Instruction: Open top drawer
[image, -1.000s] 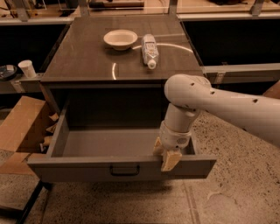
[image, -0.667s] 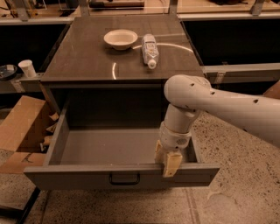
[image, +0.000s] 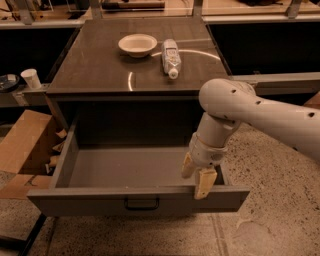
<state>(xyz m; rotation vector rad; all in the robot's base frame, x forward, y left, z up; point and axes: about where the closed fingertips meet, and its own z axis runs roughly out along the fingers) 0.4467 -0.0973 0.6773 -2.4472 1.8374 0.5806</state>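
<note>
Jutting out from under the near edge of the bench, the top drawer stands pulled well open. Its long axis runs left to right, parallel to that near edge. Its tall grey front panel faces away from the bench, and the deep grey box behind it shows nothing inside. A small black bar handle sits at the centre of the front panel.

The gripper hangs at the right part of the drawer's front wall, below the bench's near right corner, on a pale arm that comes in from the right. Its tan fingers stand wide apart, one inside the box and one over the outer face. The front wall's top rim sits loosely between them.

On the bench top a pale bowl rests toward the far edge. Just right of it lies a bottle on its side, cap toward the near edge. Off the left edge stand a paper cup and a cardboard box.

Compared with a second ago, the front panel lies farther from the near edge, and the gripper has travelled with it. Against the later of the two earlier views, drawer and gripper sit much where they were.
</note>
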